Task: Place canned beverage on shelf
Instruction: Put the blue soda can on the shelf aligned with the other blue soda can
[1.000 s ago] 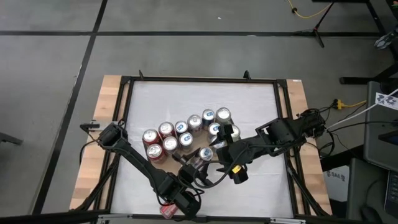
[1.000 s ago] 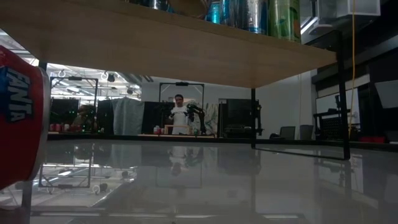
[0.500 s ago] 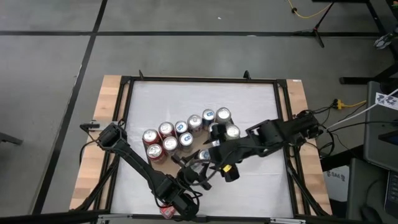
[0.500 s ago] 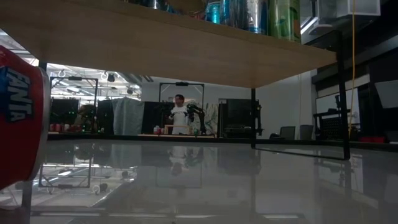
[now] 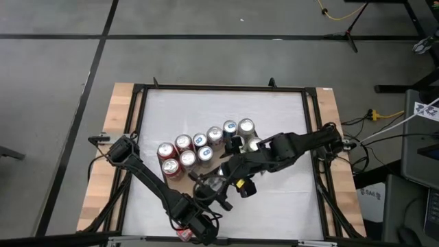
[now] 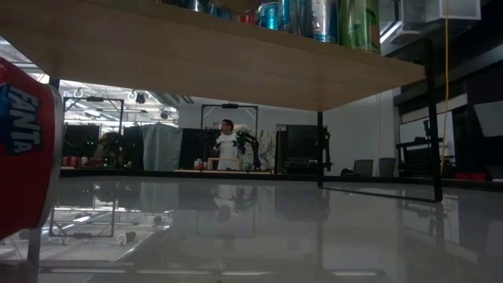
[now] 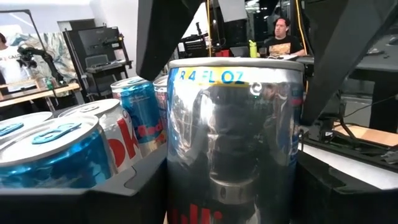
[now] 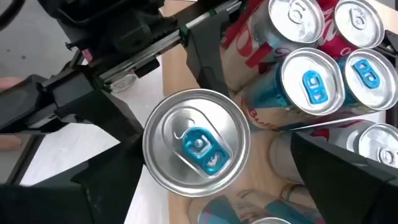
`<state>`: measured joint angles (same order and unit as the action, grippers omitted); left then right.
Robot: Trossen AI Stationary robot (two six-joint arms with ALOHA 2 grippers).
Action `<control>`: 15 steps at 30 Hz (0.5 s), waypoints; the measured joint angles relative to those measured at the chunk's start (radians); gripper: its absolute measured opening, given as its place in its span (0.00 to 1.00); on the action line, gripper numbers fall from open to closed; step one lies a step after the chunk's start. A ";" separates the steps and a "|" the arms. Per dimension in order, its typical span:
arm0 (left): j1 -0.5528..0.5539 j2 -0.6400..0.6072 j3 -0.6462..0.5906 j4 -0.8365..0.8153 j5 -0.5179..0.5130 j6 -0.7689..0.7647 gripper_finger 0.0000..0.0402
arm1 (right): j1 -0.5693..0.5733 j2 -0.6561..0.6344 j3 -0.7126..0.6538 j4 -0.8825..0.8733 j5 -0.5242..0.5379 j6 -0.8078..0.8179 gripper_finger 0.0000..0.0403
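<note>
A silver canned beverage (image 7: 233, 143) with a blue tab (image 8: 198, 144) stands upright between the fingers of my left gripper (image 7: 233, 208), at the near edge of the shelf (image 8: 173, 68). Several more cans (image 5: 206, 140) stand in a cluster on the shelf board, whose underside fills the top of the low view (image 6: 196, 55). My right gripper (image 8: 211, 183) hovers open just above the silver can, slanting down, one finger on either side of its top, touching nothing. In the high view it covers most of that can (image 5: 236, 180). My left gripper pinches the silver can's side wall (image 7: 180, 186) between its two fingers, low on the body. The fingers come level from the table's near left. The can stands upright in the hold; its base is hidden, so I cannot tell whether it rests on the shelf.
A red Fanta can (image 6: 23, 134) lies on its side on the white tabletop (image 5: 274, 213) near the front edge, under my left arm (image 5: 184, 232). The shelf's black legs (image 6: 320, 149) stand on the table. People are in the room behind.
My right gripper has moved toward the table's left and down, closing in over the silver can, and has stayed open. My left gripper and the can have kept still.
</note>
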<state>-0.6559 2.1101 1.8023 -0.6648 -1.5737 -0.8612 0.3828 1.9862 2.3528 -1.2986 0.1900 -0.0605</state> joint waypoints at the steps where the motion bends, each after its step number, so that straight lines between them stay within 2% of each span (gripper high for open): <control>1: 0.000 0.000 0.000 0.000 0.000 0.000 0.57 | 0.000 0.001 0.000 -0.002 0.001 0.000 0.97; 11: -0.002 0.000 0.000 0.003 0.005 0.005 0.57 | 0.002 0.031 0.000 -0.009 -0.024 0.000 0.96; 15: -0.002 0.000 -0.001 0.000 0.006 0.010 0.57 | 0.003 0.040 0.001 -0.007 -0.025 -0.012 0.89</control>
<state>-0.6575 2.1101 1.8017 -0.6648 -1.5681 -0.8513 0.3854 2.0261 2.3539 -1.3060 0.1651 -0.0727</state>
